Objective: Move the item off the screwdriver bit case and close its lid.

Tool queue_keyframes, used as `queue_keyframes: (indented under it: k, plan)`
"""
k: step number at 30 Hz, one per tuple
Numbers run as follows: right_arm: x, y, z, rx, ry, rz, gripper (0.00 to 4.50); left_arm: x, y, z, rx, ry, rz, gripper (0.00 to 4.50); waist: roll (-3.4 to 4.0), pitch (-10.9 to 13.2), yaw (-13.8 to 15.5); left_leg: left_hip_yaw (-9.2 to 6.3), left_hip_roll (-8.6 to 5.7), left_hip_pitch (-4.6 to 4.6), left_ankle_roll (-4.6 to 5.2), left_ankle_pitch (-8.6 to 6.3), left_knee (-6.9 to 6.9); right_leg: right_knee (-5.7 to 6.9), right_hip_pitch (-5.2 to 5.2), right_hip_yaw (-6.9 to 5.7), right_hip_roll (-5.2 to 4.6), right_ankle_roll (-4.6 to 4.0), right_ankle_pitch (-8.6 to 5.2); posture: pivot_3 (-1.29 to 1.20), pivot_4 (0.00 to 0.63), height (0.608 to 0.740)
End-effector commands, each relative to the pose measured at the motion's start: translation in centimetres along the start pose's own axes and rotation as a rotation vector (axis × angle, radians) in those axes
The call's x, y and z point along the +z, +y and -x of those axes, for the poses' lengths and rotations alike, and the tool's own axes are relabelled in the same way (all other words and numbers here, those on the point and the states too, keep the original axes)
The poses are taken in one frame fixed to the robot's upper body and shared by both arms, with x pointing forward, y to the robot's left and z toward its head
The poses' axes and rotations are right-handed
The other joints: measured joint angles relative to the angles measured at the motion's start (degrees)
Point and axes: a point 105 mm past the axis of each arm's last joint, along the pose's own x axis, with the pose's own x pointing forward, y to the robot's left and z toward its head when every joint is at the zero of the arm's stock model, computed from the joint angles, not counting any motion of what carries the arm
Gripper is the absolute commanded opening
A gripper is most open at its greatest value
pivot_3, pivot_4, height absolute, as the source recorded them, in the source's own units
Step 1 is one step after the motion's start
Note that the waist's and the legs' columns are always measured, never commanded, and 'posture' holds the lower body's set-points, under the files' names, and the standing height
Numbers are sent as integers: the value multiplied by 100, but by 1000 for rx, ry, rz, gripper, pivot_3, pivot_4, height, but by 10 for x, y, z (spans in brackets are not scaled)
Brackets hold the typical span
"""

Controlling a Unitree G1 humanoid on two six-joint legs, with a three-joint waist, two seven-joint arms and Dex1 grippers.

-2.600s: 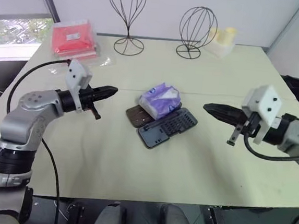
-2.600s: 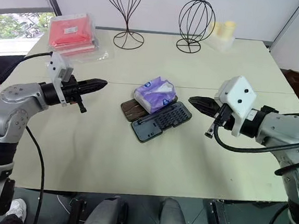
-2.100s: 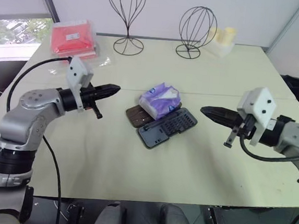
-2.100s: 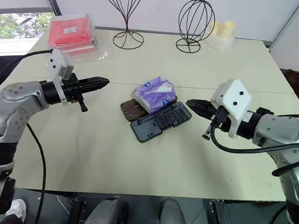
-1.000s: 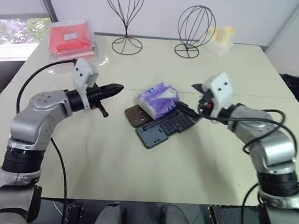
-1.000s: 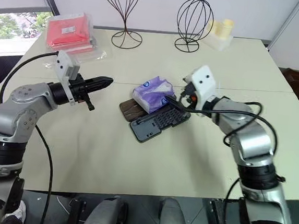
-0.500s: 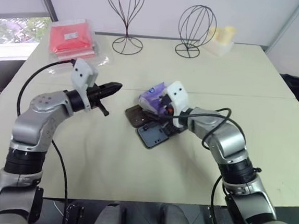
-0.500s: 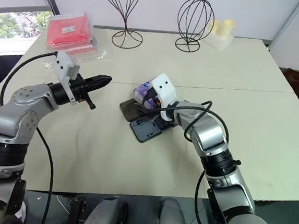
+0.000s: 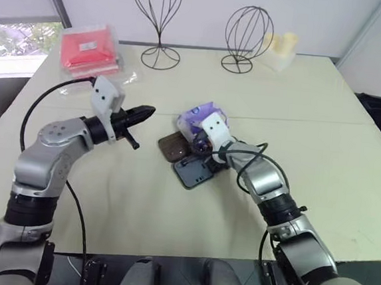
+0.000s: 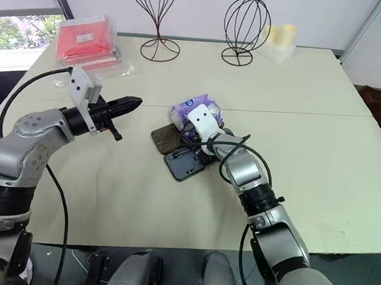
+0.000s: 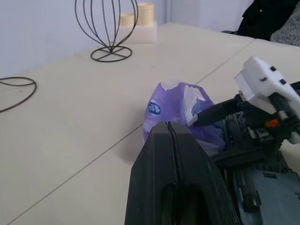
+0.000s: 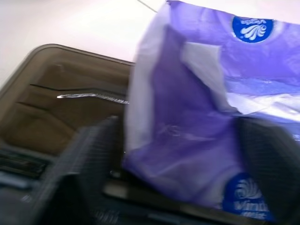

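The right end effector has swung in from the cream worktop's right. Its fingers now straddle, spread, the soft purple plastic tissue pack lying on the open dark screwdriver bit case, so a grasp looks imminent. The left end effector hovers nearby, pressed together.

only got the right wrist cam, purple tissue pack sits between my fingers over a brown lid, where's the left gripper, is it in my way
Observer: No. The left gripper is shut and hovers over the table on the robot's left of the case, pointing toward the tissue pack but well apart from it.
Operator: ok and how is the case lying, which way do i fold the lid
Observer: The screwdriver bit case lies open flat on the table. Its brown lid is the half farther from the robot and toward its left, and the dark tray is the nearer half, so the lid would fold toward the robot.
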Motion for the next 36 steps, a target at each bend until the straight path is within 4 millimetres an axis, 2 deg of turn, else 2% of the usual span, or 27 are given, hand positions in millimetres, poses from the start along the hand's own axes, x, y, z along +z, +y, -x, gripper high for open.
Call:
queue_keyframes:
  k: [1,4,9,13,14,16,19,21,23,25,29,31,33,36]
  plan:
    - [16,-4,1,-17,-55,23,1711,15,1,4,15,-41,-52,0,0,0,3,0,0,0,-1,0,0,0,0,0,0,0,0,0,150,740]
    - [17,-5,3,-23,-58,26,146,14,1,3,14,-41,-51,0,0,0,15,0,0,0,-1,1,0,0,0,0,0,0,0,0,150,740]
    - [26,-14,10,-69,-87,29,61,15,0,1,8,-45,-48,0,1,0,22,0,-1,-1,-1,1,0,0,0,0,0,0,0,0,150,740]
    - [49,-34,28,-169,-157,31,61,14,0,-1,4,-47,-46,0,2,1,26,0,-1,-2,-1,1,0,0,-1,0,0,0,0,0,150,740]
    - [55,-41,35,-207,-176,24,61,14,0,-2,3,-49,-44,0,2,1,27,0,0,-3,-1,1,0,0,-2,0,0,0,0,0,150,740]
    - [69,-69,55,-341,-208,8,61,14,1,-3,3,-51,-40,0,2,1,33,0,0,-5,-1,1,0,0,-3,0,0,0,0,0,150,740]
    - [74,-110,87,-551,-220,11,61,13,1,-5,4,-52,-34,0,3,2,63,-1,-2,-8,-1,1,1,-1,-4,0,-1,0,0,0,150,740]
    - [63,-144,113,-719,-176,-15,61,11,-1,-6,1,-52,-28,0,3,2,73,0,-5,-11,-1,1,2,-3,-4,0,-3,0,0,0,150,740]
    - [38,-178,142,-900,-80,-33,61,9,-2,-8,-2,-50,-24,0,3,2,75,0,-6,-13,-1,0,2,-4,-4,0,-4,0,0,0,150,740]
    - [16,-197,162,-1017,3,-57,61,7,-2,-9,-5,-48,-23,0,2,1,70,1,-6,-13,0,0,-1,-4,-4,0,-4,0,0,0,150,740]
    - [-15,-215,186,-1157,120,-133,61,6,-2,-12,-6,-48,-24,0,4,2,-8,11,-2,-8,1,-1,-4,-4,-5,2,-3,0,0,0,150,740]
    - [-41,-224,204,-1266,225,-188,61,5,0,-13,2,-44,-28,0,6,2,-47,12,-2,-7,2,-1,-5,-2,-5,3,-2,0,0,0,150,740]
    - [-57,-224,211,-1298,265,-243,61,4,1,-13,13,-39,-31,0,7,2,-64,10,-1,-8,2,-1,-5,0,-5,3,-2,0,0,0,150,740]
    - [-66,-222,211,-1304,277,-285,61,2,3,-12,24,-34,-36,0,7,2,-82,10,-2,-11,3,-1,-5,-1,-5,4,-2,0,0,0,150,740]
